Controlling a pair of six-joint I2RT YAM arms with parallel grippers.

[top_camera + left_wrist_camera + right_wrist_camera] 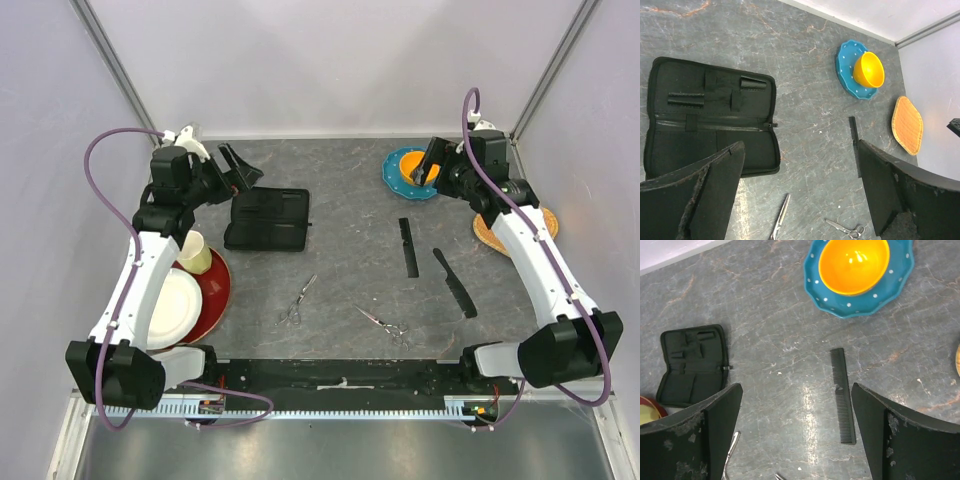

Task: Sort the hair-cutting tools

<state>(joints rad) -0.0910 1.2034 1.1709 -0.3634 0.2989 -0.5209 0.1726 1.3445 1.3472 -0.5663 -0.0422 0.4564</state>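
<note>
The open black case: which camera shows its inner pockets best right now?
Left wrist. The case lies open and large there, pockets and zip distinct; only its near edge is hidden. Top external shows the case whole but small, pockets faint. Right wrist shows the case small, at the left.

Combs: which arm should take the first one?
Right, likely. Both combs lie on its half of the table; one comb shows between the fingers of the open right gripper. The left gripper hangs by the case, farther off.
</note>
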